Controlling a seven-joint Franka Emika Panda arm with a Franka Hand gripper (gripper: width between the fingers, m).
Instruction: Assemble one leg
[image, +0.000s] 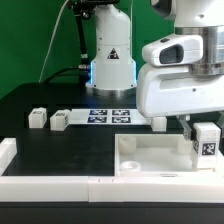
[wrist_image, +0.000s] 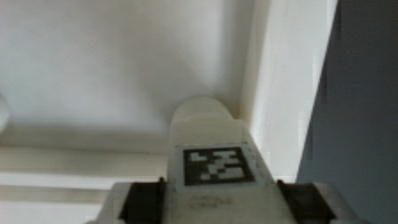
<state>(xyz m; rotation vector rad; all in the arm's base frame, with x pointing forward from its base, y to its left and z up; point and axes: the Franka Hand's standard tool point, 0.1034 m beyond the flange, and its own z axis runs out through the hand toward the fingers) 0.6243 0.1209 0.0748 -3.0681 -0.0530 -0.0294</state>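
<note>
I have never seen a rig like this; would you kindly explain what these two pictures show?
It is a robot arm building furniture from loose white parts. One picture comes from a camera off the arm; the other looks down from its wrist. On the black table lie a tray-like tabletop, spare legs, a marker board and white border walls. The gripper is shut on the leg, a small tagged post, held over the tabletop.

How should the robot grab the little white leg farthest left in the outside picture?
Probably from straight above, jaws closing on the two flat sides of the leftmost leg. It sits on the black table with free space on each side. The gripper is shut on another leg.
</note>
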